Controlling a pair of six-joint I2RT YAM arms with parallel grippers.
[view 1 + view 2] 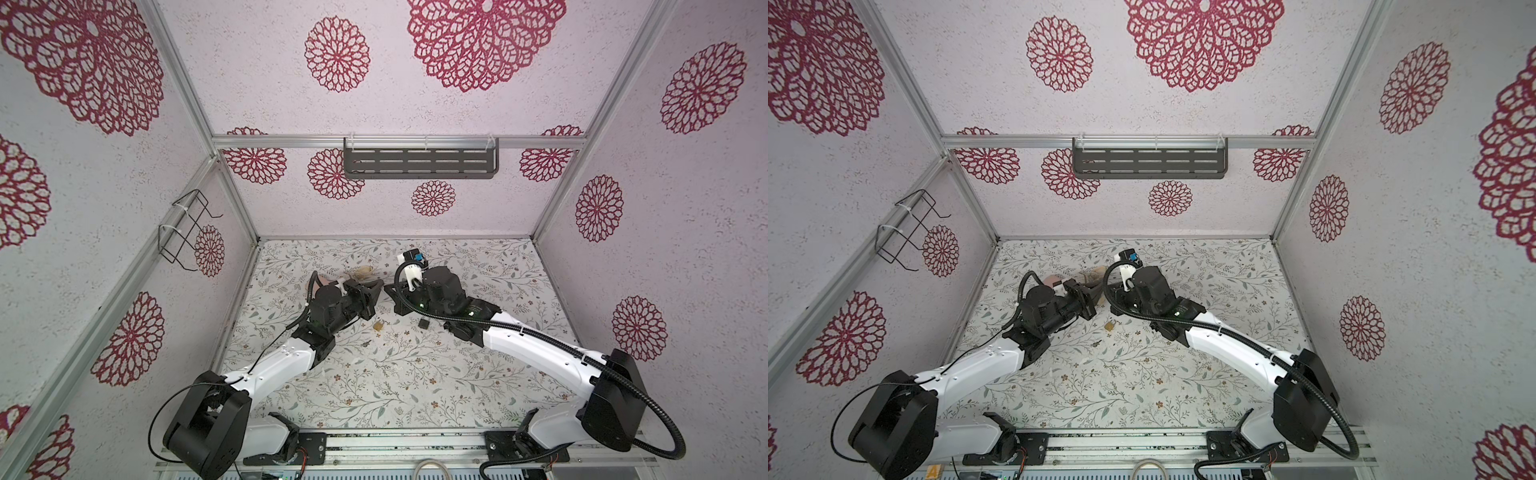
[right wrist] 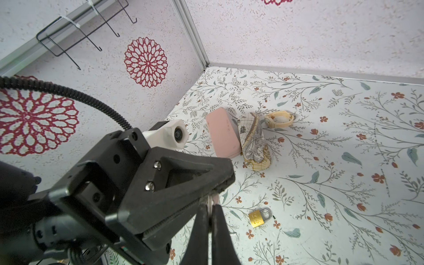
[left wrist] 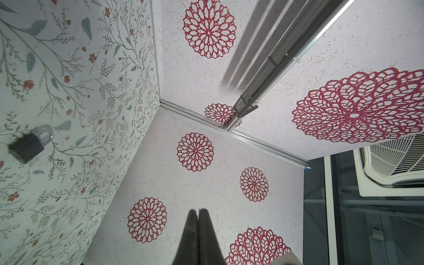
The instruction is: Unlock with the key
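Right gripper was clamped on the key, up off the table. Left gripper was pinched closed right at its tip (couldn't tell if it caught the key). Brass padlock lay on the table below them, black padlock near it.

1. Left gripper and right gripper met tip to tip over the floral-printed tabletop, near its middle.
2. Small brass padlock lay flat on the tabletop just beside the tips, touched by neither.
3. Tiny dark object lay near the padlock, apart from it; too small to identify.
4. Pink oblong case showed partly behind the left wrist.
5. Dark slotted metal shelf hung on the back wall.
6. Black wire rack hung on the left wall.
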